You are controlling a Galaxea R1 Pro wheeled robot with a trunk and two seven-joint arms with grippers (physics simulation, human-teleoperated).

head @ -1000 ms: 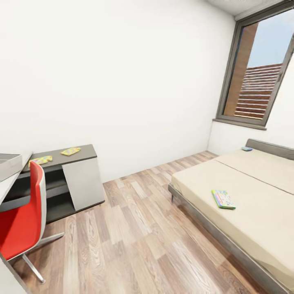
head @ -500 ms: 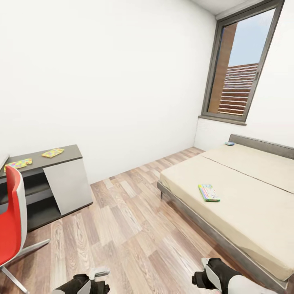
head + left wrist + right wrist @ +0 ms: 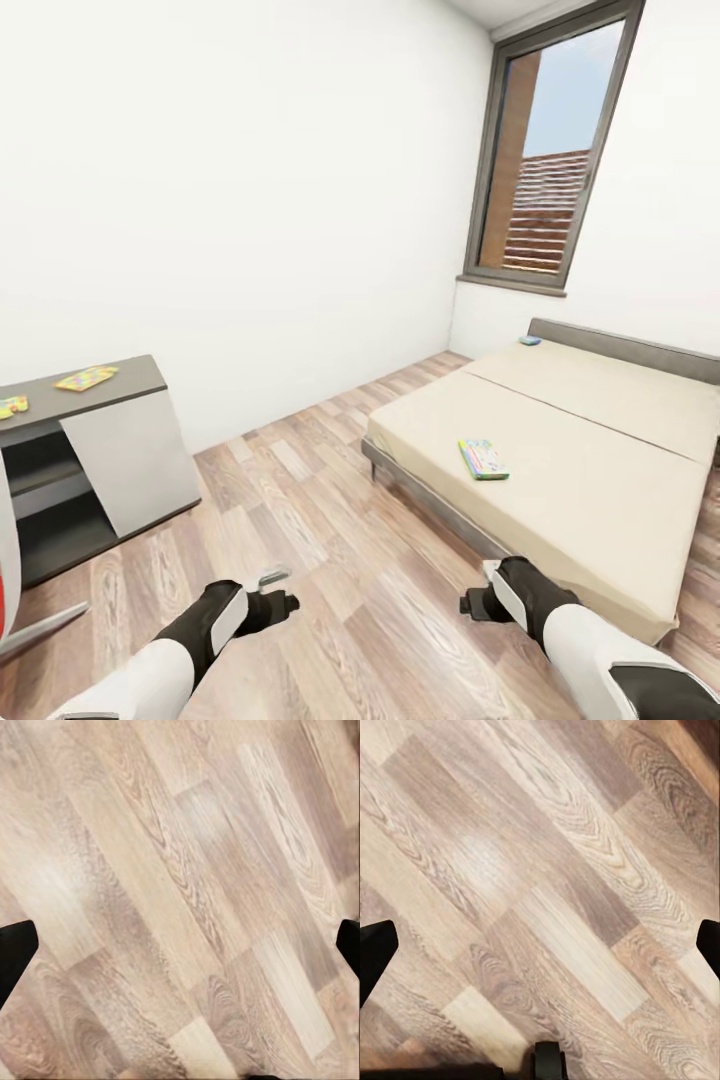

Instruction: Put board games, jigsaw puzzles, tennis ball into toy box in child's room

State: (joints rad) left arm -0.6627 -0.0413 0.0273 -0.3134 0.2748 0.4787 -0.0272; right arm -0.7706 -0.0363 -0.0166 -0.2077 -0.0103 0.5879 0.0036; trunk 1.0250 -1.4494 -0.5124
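Two board games lie on the beige bed (image 3: 600,480): a white-green one (image 3: 483,459) near its middle and a small blue one (image 3: 530,341) up by the grey headboard. Two jigsaw puzzles (image 3: 86,378) (image 3: 10,406) lie flat on the table's dark grey section (image 3: 135,375) at the left. Low in the head view, my left gripper (image 3: 280,603) and right gripper (image 3: 472,604) hover over the wood floor. Both wrist views look down at bare planks, with the left gripper (image 3: 180,949) and the right gripper (image 3: 540,949) open and empty. The toy box and tennis ball are out of view.
A red chair (image 3: 6,560) with a metal leg stands at the far left edge. Wood-plank floor (image 3: 330,500) runs between the desk and the bed. A tall dark-framed window (image 3: 545,160) is set in the wall behind the bed.
The camera has turned right, so the desk and bed sit further left in the picture and the toy box has left it. Both arms have come up into view.
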